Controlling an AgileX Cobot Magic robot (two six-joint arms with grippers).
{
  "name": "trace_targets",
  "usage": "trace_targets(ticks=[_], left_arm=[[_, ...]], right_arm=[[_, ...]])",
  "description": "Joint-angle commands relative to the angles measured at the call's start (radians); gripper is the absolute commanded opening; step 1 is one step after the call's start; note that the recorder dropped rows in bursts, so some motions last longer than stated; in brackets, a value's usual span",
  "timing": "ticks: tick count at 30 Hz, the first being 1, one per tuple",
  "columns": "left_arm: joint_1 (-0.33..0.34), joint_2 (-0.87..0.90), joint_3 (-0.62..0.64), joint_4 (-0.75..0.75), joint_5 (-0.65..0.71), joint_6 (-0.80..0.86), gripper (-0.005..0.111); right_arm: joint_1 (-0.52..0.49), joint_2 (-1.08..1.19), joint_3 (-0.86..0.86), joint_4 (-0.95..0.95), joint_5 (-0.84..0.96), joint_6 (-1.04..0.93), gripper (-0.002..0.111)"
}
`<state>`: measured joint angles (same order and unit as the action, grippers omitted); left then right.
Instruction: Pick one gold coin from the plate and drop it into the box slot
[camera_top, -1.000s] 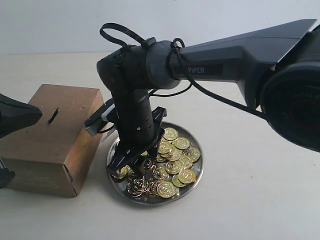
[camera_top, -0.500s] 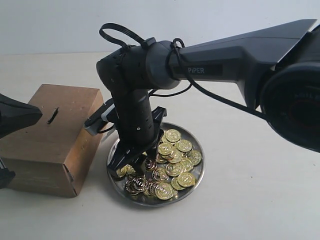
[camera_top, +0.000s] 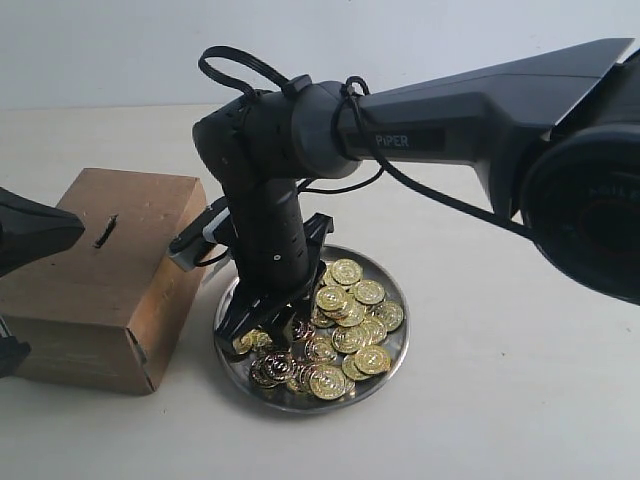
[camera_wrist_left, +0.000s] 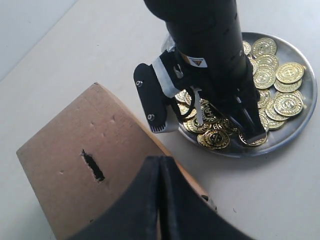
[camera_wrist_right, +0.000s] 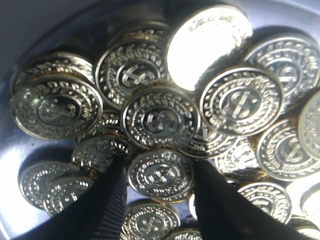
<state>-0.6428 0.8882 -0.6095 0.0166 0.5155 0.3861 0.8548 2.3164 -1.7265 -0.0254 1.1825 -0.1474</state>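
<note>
Right now the right hand (camera_wrist_right: 161, 212) is down in the plate (camera_top: 386, 368), fingers (camera_wrist_right: 107, 205) spread, straddling one gold coin (camera_wrist_right: 161, 175) that lies flat on the pile. That coin sits directly between the two fingers. More coins overlap it on the far side, and I can't tell if the fingers touch it yet. A pinch inward should catch its rim, though neighbours could come up with it.

The plate is on the desk (camera_top: 520, 400), just beside the box (camera_top: 110, 290), which is on the exterior view's left. The slot (camera_top: 105, 231) is on the box top, near the middle. Its long axis runs near-to-far with a slight slant in the exterior view, so the coin would have to go in edge-on along that line.

The left hand (camera_wrist_left: 160, 162) hangs over the box near the slot, fingers pressed together, holding nothing. The right arm is the one at the coins. The carry runs from the plate across the box top to the slot.
</note>
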Motion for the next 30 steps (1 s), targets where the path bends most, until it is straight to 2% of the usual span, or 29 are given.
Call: trace_targets(ticks=[1,24,27,30], left_arm=[[-0.006,0.003,-0.006,-0.004,-0.010,-0.005,0.000],[-0.006,0.003,-0.006,-0.002,-0.010,0.005,0.000],[-0.006,0.009,0.003,-0.002,-0.036,0.086,0.000],[-0.006,0.025,0.044,-0.002,-0.126,0.180,0.003]], right_arm=[[-0.002,0.018,0.004,-0.027,-0.008,-0.015,0.036],[-0.002,-0.058,0.004,0.043,0.011,-0.100,0.037],[-0.002,-0.084,0.004,0.051,0.030,-0.121,0.037],[-0.002,-0.118,0.004,0.053,0.039,-0.140,0.037]])
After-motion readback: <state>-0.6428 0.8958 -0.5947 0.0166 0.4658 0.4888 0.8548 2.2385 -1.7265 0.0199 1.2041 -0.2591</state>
